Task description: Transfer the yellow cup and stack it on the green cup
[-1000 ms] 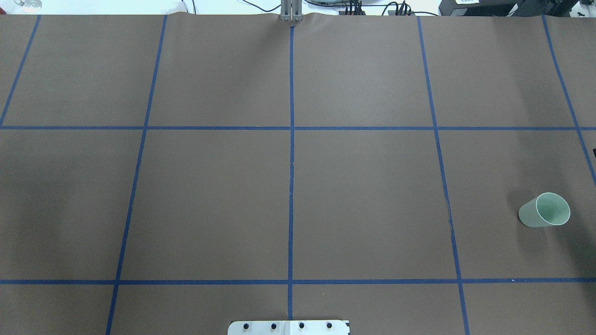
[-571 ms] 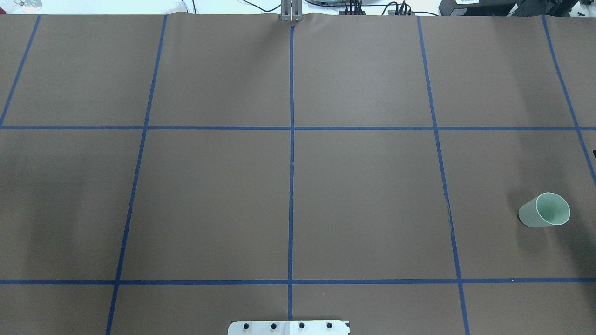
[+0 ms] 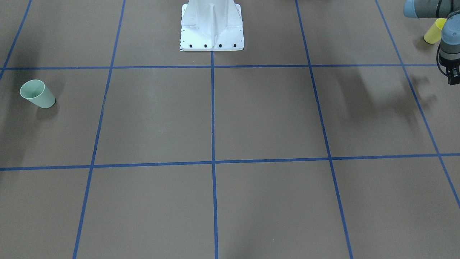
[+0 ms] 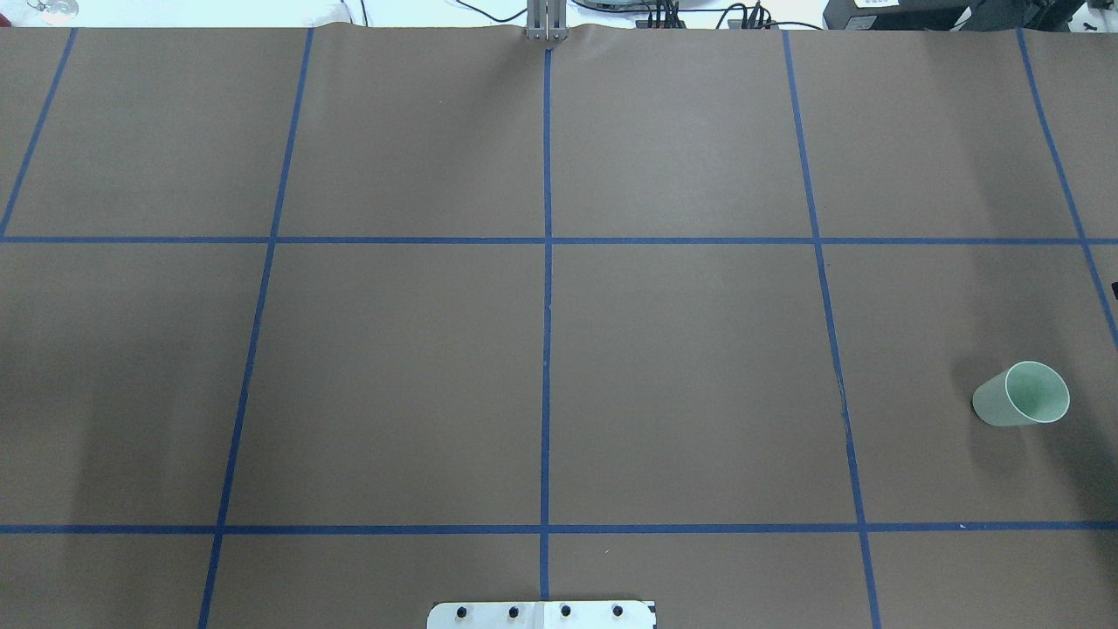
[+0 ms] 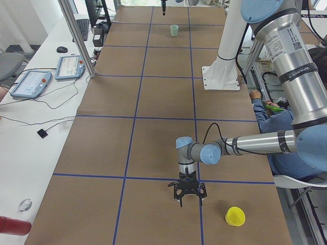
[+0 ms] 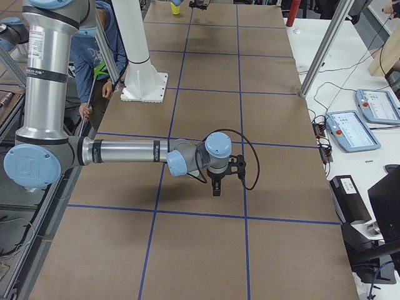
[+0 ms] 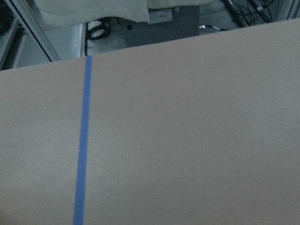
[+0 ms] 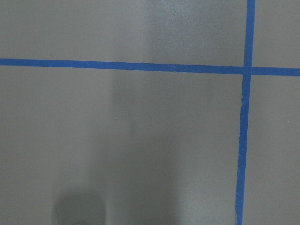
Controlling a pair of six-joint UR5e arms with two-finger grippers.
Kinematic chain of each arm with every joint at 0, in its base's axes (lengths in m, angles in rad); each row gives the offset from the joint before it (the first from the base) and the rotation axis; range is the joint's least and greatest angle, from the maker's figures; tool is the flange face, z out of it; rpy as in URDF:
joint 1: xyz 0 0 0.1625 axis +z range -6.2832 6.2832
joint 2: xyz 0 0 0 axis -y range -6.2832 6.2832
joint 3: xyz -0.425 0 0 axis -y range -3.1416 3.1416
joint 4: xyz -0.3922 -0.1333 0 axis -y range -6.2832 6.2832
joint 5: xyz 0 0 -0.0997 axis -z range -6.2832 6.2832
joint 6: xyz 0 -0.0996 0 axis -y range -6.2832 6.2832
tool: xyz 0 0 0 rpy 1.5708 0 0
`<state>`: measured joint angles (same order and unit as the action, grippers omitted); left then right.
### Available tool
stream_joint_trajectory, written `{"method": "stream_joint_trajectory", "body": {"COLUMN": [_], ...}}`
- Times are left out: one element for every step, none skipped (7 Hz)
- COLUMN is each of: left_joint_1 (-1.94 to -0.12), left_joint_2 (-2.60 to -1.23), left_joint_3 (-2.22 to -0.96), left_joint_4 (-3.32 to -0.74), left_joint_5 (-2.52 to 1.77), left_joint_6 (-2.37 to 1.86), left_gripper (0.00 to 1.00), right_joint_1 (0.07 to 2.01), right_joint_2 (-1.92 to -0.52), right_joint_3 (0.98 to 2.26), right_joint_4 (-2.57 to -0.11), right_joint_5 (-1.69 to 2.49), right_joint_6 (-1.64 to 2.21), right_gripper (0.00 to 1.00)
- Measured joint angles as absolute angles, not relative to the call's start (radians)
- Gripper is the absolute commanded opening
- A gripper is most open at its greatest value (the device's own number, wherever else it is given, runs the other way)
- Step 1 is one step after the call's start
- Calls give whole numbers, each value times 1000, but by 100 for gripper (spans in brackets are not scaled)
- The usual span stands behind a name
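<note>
left gripper [image 5: 189, 200]: released, fingers spread, empty.
right gripper [image 6: 215, 189]: open, empty.
bright yellow plastic cup [image 5: 235, 216]: mouth up on brown table [image 5: 153, 97], near left gripper, apart.
pale green plastic cup [image 4: 1020, 395]: mouth up, table's opposite end.
</note>
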<state>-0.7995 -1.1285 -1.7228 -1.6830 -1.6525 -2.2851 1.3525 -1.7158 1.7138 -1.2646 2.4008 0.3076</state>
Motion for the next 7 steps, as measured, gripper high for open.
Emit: {"method": "stream_joint_trajectory", "body": {"left_joint_1": [-758, -711, -655, -583, -510, -438, -384], "left_joint_2": [-1128, -1128, -1128, -1129, -1129, -1125, -1118], "left_joint_3": [-1745, -1760, -1767, -1770, -1769, -1766, -1761], "left_joint_4": [-1572, -1478, -1410, -1366, -1347, -1339, -1335], "left_joint_5": [-1652, -1656, -1671, -1702, -1726, -1744, -1760], "left_joint_6": [-2364, -2467, -2578, -2682, -2771, -2846, -2895], "left_gripper": [98, 98, 98, 98, 98, 99, 99], "right_joint_1": [1349, 1343, 1338, 1336, 1335, 1335, 1335], "right_joint_2": [-1725, -1739, -1744, -1744, -1741, -1739, -1741], "right_joint_3": [1713, 1711, 1711, 1711, 1712, 1712, 1712], "right_joint_4": [-1236, -1204, -1188, -1180, -1178, -1177, -1178], "right_joint_5": [2399, 2396, 2396, 2396, 2394, 2391, 2391], "right_joint_6": [308, 312, 316, 320, 323, 325, 326], "right_gripper": [100, 100, 100, 100, 100, 100, 100]}}
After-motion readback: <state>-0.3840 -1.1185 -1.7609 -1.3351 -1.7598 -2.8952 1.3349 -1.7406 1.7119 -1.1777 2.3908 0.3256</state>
